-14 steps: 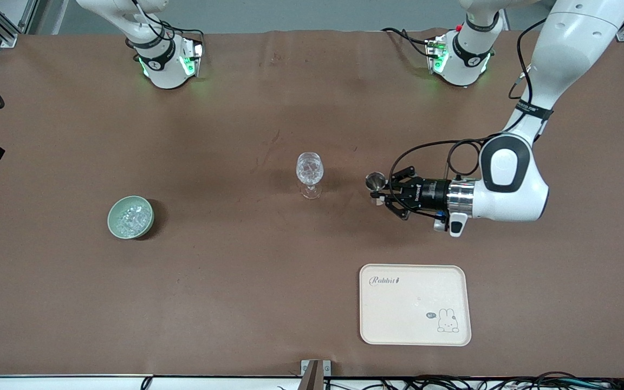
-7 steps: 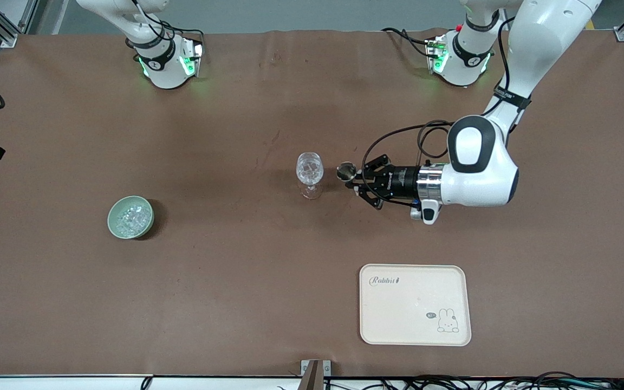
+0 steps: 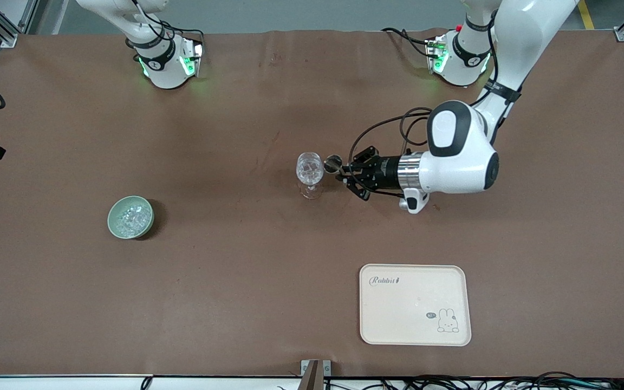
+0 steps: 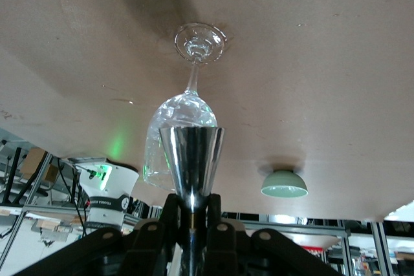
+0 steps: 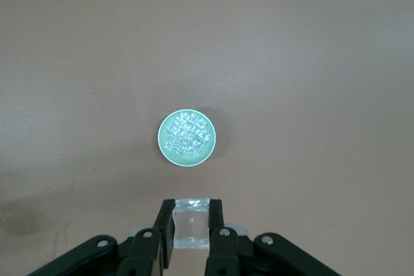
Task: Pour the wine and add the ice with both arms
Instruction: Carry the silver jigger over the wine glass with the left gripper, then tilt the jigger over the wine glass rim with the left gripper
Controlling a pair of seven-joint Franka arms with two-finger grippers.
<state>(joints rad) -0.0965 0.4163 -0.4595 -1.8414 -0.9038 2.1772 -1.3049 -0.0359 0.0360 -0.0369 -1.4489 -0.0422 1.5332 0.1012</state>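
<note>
Left tool (image 3: 340,172) is clamped on a metal jigger (image 3: 333,162), its rim beside the wine glass (image 3: 310,169) bowl at mid-surface (image 3: 236,281). Right tool (image 5: 191,234), high over the green bowl (image 5: 187,139), is closed on one clear ice cube (image 5: 191,223). The remaining ice (image 3: 130,218) lies in that bowl toward the right arm's end.

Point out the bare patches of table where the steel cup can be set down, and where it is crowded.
Bare brown table lies between the green bowl and the cream tray, nearer the camera than the wine glass. The tray's surface is bare too. It is crowded beside the glass, where the left hand holds the steel cup. The right hand grips an ice cube, above the bowl.
</note>
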